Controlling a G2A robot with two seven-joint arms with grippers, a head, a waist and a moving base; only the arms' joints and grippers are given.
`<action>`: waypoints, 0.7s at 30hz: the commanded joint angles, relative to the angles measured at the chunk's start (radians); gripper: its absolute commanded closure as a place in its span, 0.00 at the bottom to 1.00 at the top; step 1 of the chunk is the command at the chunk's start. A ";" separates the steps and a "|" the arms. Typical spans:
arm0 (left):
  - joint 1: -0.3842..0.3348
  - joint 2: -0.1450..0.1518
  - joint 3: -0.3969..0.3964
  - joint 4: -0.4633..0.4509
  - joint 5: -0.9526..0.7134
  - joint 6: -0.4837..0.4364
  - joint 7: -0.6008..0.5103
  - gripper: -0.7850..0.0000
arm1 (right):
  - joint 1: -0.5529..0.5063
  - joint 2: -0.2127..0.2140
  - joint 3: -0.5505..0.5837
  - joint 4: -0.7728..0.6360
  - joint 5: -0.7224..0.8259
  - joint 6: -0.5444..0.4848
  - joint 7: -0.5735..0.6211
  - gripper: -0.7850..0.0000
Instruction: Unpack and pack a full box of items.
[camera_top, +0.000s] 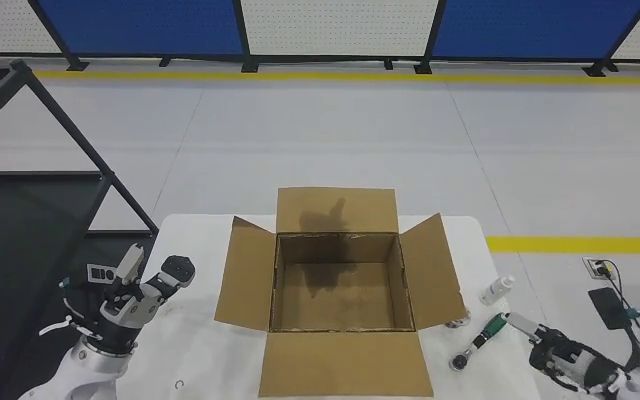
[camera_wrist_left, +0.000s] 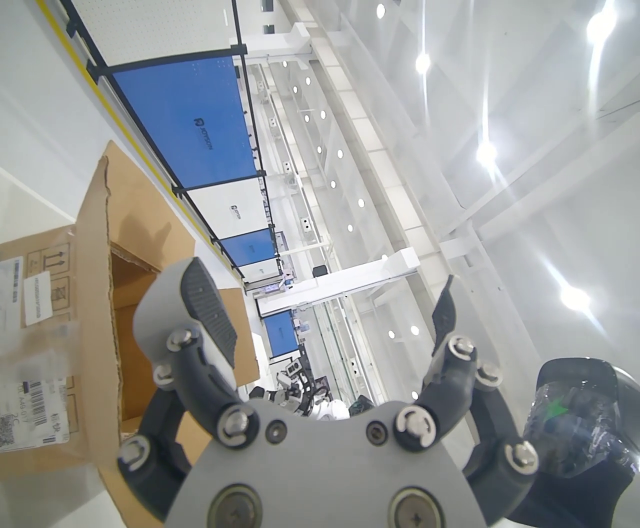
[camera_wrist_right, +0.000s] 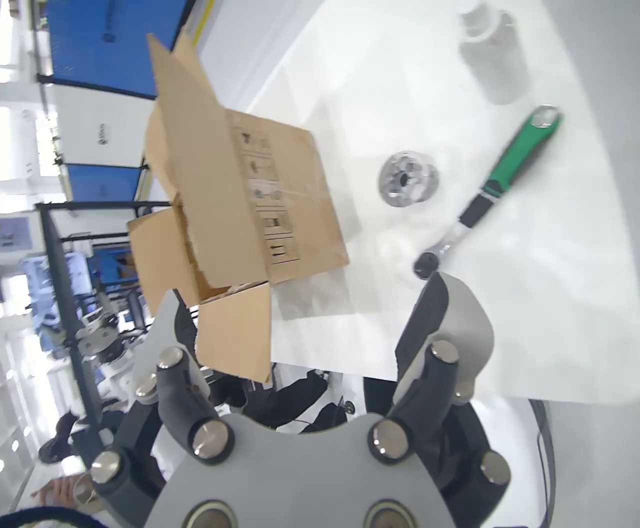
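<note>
Open brown cardboard box (camera_top: 343, 295), empty.
Green-handled ratchet wrench (camera_top: 480, 340) at nine o'clock of right jaws; both jaws wide open, holding nothing.

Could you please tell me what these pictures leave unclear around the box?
Top view: the round metal part is half hidden behind the box flap.
Top view: a speck on the table is too small to identify.
Left wrist view: the box label is blurred, so unreadable.
</note>
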 joint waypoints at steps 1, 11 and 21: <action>0.001 0.000 -0.002 0.001 -0.005 -0.001 0.000 0.00 | 0.004 0.010 -0.029 0.008 -0.082 0.061 0.043 0.00; -0.005 0.003 -0.001 0.007 -0.008 0.010 -0.008 0.00 | 0.030 0.039 -0.140 0.111 -0.219 0.114 0.035 0.00; -0.003 0.004 0.001 0.004 0.004 0.017 -0.004 0.00 | 0.050 0.043 -0.250 0.138 -0.331 0.163 -0.014 0.00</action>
